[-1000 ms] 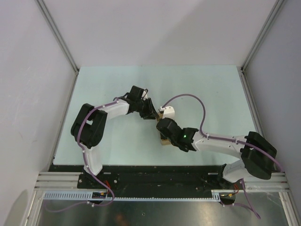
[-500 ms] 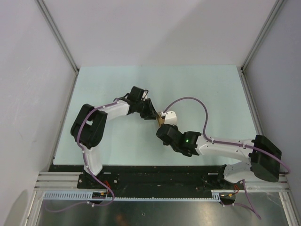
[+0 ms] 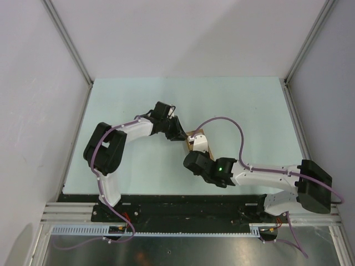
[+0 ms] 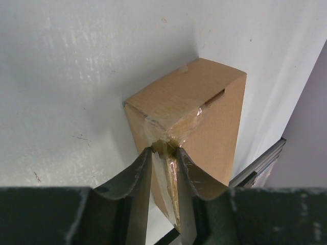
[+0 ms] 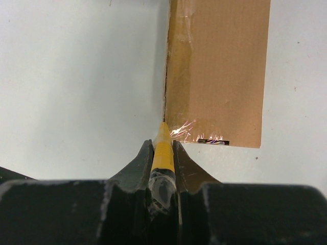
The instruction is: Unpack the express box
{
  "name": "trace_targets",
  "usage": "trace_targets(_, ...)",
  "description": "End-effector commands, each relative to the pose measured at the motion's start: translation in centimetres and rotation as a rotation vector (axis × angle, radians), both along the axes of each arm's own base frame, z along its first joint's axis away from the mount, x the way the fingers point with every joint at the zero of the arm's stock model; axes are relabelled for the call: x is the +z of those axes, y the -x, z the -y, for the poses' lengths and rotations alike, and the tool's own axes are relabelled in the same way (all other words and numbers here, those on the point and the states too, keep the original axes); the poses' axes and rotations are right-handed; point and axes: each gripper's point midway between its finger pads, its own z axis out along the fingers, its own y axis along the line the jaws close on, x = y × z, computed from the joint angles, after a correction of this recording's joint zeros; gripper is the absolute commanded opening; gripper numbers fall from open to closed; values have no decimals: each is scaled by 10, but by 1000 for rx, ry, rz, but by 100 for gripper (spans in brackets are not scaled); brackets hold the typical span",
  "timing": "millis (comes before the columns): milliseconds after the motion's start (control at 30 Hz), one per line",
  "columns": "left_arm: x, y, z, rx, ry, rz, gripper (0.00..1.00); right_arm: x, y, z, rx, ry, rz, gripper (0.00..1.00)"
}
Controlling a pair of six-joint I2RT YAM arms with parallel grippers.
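Note:
The express box (image 4: 196, 109) is a brown taped carton lying on the pale table, seen as a small brown patch (image 3: 193, 134) from above. My left gripper (image 4: 164, 153) is shut on the box's far left taped corner edge, and from above this gripper (image 3: 181, 135) sits at the box's left. My right gripper (image 5: 163, 149) is shut on a yellow utility knife (image 5: 163, 145). The knife's tip touches the near left corner of the box (image 5: 219, 71), at the taped seam. From above, the right gripper (image 3: 194, 148) sits just in front of the box, partly under its white wrist camera.
Pale green table (image 3: 249, 111) with grey side walls and metal frame posts (image 3: 66, 41). A purple cable (image 3: 236, 124) loops above the right forearm. The arm bases stand on the black rail (image 3: 177, 208) at the near edge.
My right gripper with the knife has drawn back toward the near edge, uncovering more of the box. The left arm has stayed in place and its jaws have narrowed slightly.

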Motion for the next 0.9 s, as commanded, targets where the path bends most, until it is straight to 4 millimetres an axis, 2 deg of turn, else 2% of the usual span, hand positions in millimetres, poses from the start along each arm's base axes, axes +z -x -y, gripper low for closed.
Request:
trace_targets(0, -31, -16, -31, 78, -176, 27, 29, -10, 29, 19, 32, 64, -73, 0)
trace_targets(200, -32, -17, -31, 76, -178, 26, 29, -14, 43, 29, 33, 73, -59, 0)
trace_targets(333, -33, -14, -28, 62, -165, 14, 28, -5, 40, 27, 40, 59, -12, 0)
trace_targets(433, -21, -13, -24, 33, -141, 41, 31, 15, 19, 21, 10, 9, 46, 0)
trace_targets(500, -5, -15, -23, 24, -130, 84, 37, 33, 5, 14, -10, -41, 75, 0)
trace_targets(533, 7, -18, -23, 24, -122, 115, 43, 40, -4, 16, -35, -52, 88, 0)
trace_targets(667, 35, -25, -20, -1, -105, 202, 52, 70, -21, 16, -60, -97, 148, 0)
trace_targets(700, 37, -26, -19, -8, -99, 208, 54, 82, -25, 15, -66, -118, 166, 0)
trace_targets(767, 43, -27, -16, -33, -83, 224, 59, 93, -31, 19, -82, -135, 188, 0)
trace_targets(867, 40, -27, -12, -64, -71, 219, 62, 109, -41, 25, -99, -168, 222, 0)
